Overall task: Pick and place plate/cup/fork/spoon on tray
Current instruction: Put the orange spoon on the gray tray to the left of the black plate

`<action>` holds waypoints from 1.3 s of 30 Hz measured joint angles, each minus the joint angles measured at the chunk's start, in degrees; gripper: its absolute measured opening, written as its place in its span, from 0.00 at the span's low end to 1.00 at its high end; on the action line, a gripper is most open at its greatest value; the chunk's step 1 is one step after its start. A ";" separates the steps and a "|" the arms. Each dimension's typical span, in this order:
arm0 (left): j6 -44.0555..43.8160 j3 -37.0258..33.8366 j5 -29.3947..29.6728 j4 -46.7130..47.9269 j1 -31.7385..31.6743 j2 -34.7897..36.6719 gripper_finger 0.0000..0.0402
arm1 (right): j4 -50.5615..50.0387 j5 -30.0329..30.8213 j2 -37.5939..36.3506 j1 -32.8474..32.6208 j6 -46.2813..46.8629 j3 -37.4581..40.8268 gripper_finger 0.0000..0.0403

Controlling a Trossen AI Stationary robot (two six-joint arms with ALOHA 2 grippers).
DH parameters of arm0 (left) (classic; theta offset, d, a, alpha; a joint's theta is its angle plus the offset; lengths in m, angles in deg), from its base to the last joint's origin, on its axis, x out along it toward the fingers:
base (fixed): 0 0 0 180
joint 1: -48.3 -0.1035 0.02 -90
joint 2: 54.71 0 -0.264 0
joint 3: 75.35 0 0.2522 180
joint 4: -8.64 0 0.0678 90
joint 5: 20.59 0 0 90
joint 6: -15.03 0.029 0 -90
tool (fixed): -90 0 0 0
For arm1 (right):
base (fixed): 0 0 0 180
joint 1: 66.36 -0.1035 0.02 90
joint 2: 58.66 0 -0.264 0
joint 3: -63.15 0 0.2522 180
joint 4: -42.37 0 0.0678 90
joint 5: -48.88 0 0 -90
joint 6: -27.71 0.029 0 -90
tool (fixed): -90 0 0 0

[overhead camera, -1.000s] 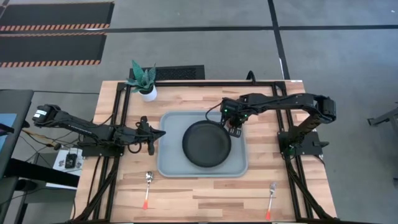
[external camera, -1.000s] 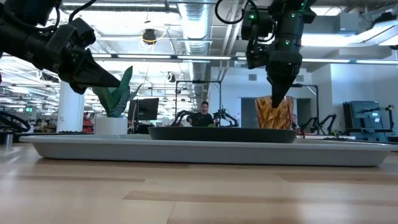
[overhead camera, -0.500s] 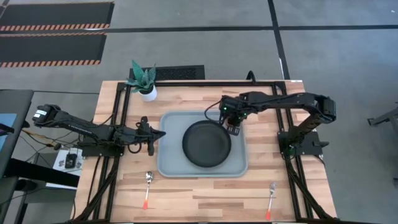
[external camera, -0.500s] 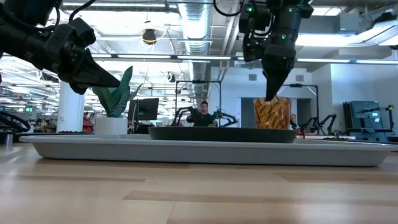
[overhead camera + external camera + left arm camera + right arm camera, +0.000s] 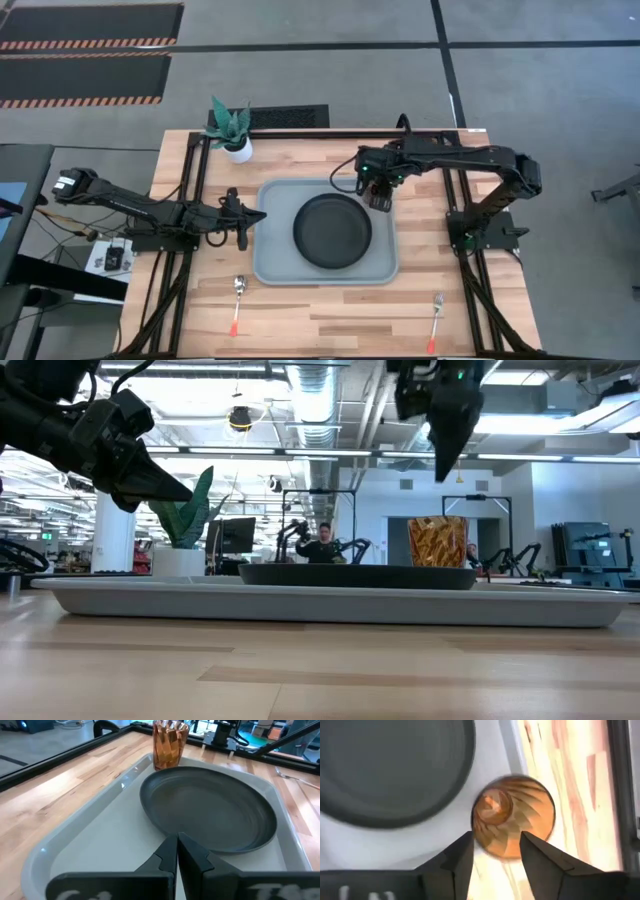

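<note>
The amber cup [image 5: 438, 542] stands upright on its base in the far right corner of the grey-blue tray [image 5: 272, 262], beside the black plate [image 5: 332, 232] that lies flat in the tray's middle. My right gripper [image 5: 443, 472] hangs open straight above the cup, clear of its rim; in the right wrist view the cup [image 5: 512, 822] shows below the spread fingers. My left gripper [image 5: 246, 216] is shut and hovers at the tray's left edge. The spoon [image 5: 238, 298] and the fork [image 5: 436, 314] lie on the wood near the table's front edge.
A white pot with a green plant [image 5: 233, 132] stands at the far left of the table. Bare wood lies in front of the tray between spoon and fork. People and other robot arms show in the room beyond the table.
My right gripper has opened, let go of the cup and risen straight up, drifting a little toward the far edge. The cup stays upright on the tray where it was set.
</note>
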 joint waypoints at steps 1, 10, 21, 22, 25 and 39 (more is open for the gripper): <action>0.03 -0.01 -0.12 0.00 0.00 0.00 0.00 | -0.82 0.03 -0.85 -0.44 -0.03 -0.39 0.41; 0.08 0.00 -4.27 -0.04 0.00 0.00 0.00 | 17.29 -0.14 -15.82 -6.18 -0.23 14.22 0.03; -3.37 4.76 -8.60 9.00 1.41 -0.13 0.00 | 58.63 9.25 -36.24 -16.47 2.78 50.63 0.01; -3.40 5.54 -8.10 10.05 1.71 -0.13 0.00 | 63.27 10.13 -37.49 -16.94 2.79 53.53 0.02; -4.48 8.07 -6.98 13.84 2.46 -0.11 0.00 | 74.95 11.82 -38.68 -16.85 3.75 60.71 0.06; -14.75 20.65 -2.49 35.82 6.21 -5.19 0.00 | 108.57 11.88 -29.84 -19.76 0.07 69.42 0.03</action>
